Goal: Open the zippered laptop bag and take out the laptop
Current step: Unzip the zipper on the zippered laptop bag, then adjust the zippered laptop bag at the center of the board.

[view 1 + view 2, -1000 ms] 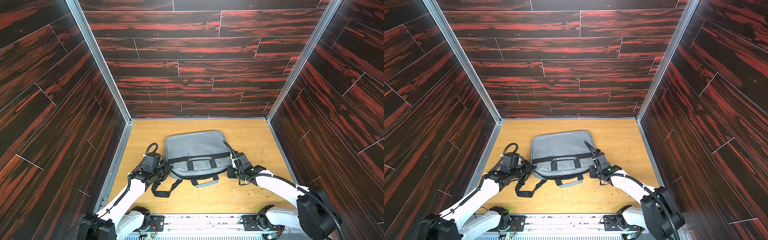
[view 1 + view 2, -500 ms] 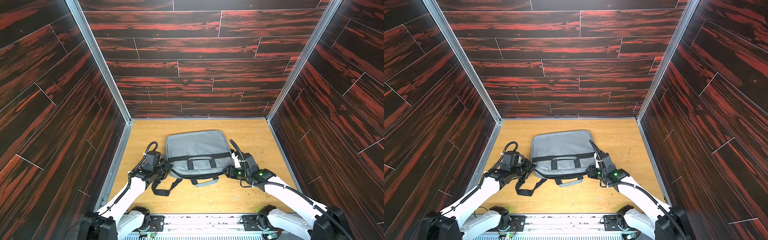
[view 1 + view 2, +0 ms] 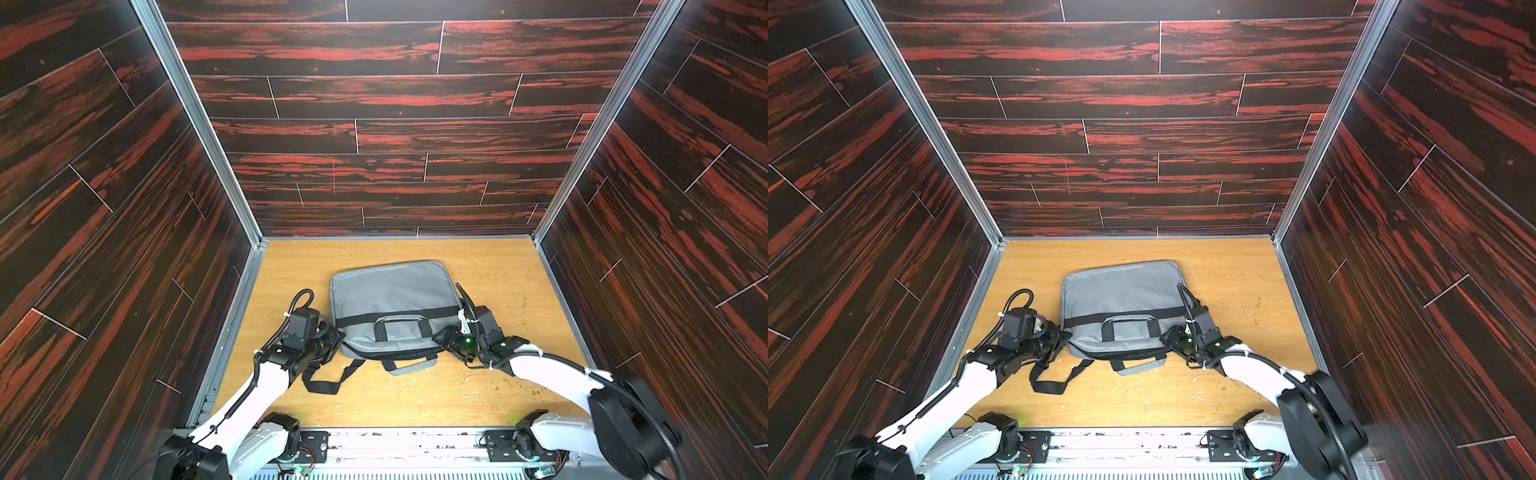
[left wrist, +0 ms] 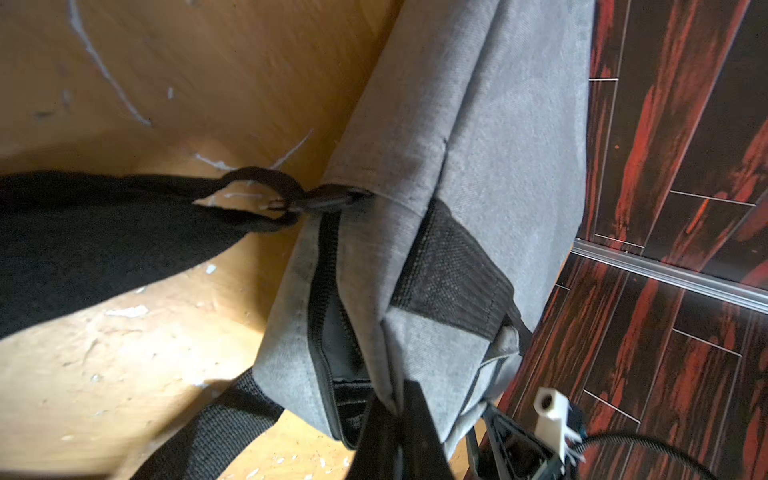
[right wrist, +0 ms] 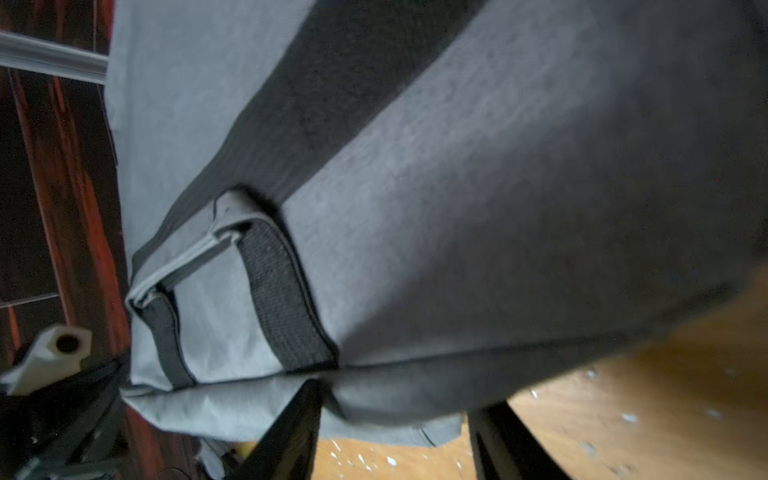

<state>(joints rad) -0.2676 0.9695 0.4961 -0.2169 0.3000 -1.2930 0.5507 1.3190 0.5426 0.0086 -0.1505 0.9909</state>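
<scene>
laptop bag is soft, floppy: grip seams. my left gripper is pinched on its corner fabric; right gripper half-open astride the edge.

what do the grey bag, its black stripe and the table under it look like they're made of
The soft rectangular grey laptop bag looks like matte woven cloth, likely polyester: fine heathered weave, soft creases. Its black band looks like coarser webbing, with a ribbed grid texture. The yellow-tan tabletop looks like wood or wood-print laminate, smooth but scuffed: grain lines, pale scratches and flecks.
</scene>
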